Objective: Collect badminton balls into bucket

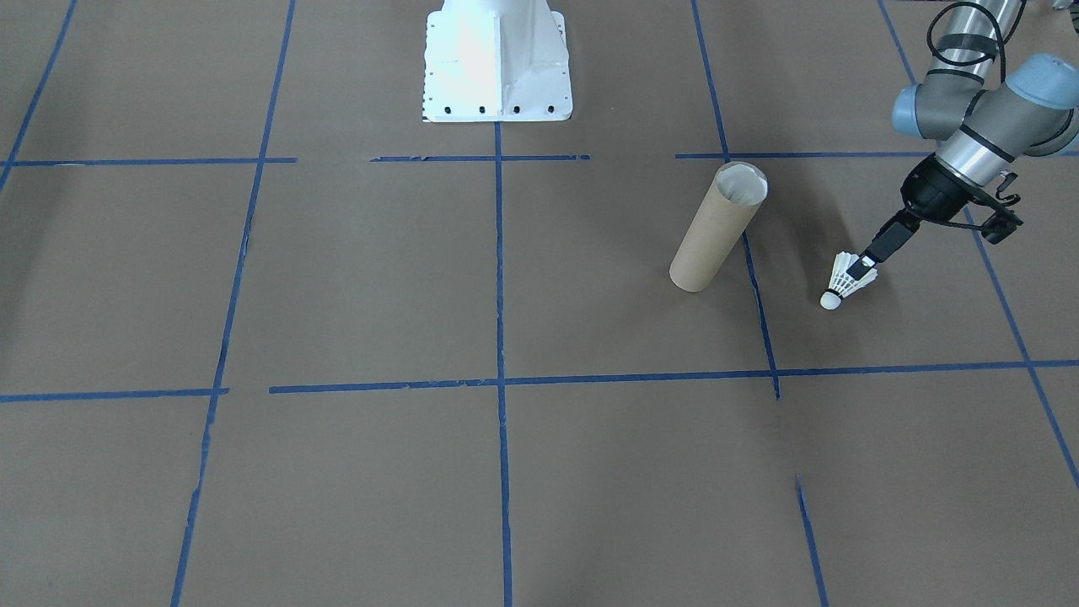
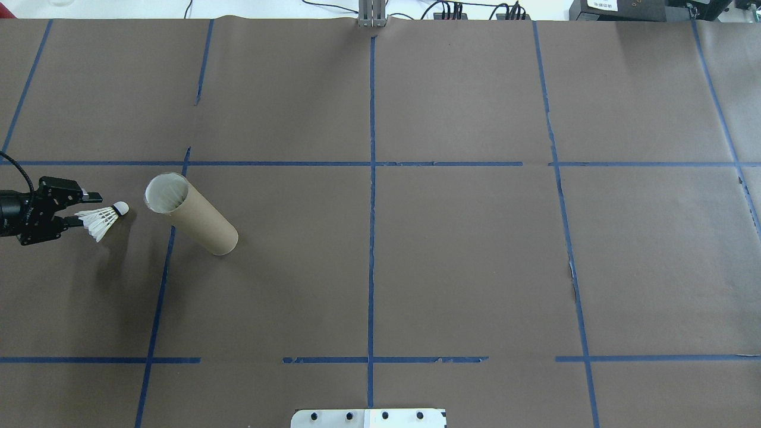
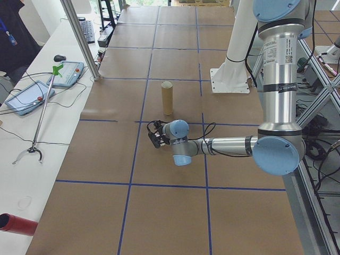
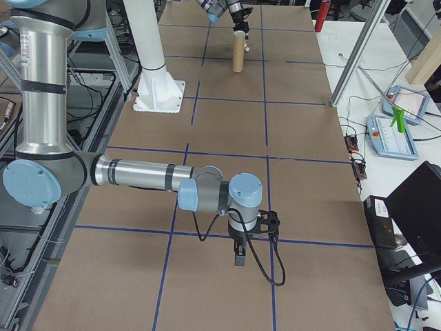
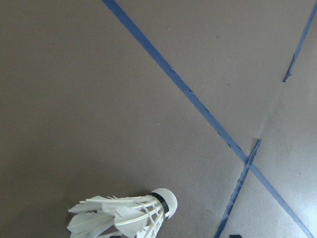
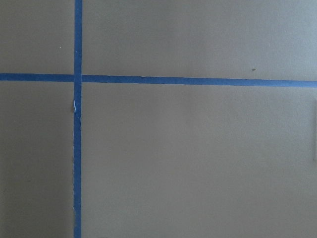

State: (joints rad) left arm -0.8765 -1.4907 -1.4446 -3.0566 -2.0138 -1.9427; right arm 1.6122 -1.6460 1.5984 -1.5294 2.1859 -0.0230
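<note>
Now the left gripper (image 2: 74,215) pinches the shuttlecock (image 2: 106,219) by its feathers; next, seemingly, carrying it over the tube (image 2: 191,213) mouth just beyond its fingertips

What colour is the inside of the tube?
White lining inside the brown cardboard tube; the overhead exterior view shows it best.

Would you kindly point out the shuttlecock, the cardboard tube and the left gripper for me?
shuttlecock (image 2: 106,220), overhead exterior view, on the white feather skirt.
cardboard tube (image 1: 712,236), exterior front-facing view, on the brown outer wall.
left gripper (image 2: 89,209), overhead exterior view, midway between its fingertips.
</note>
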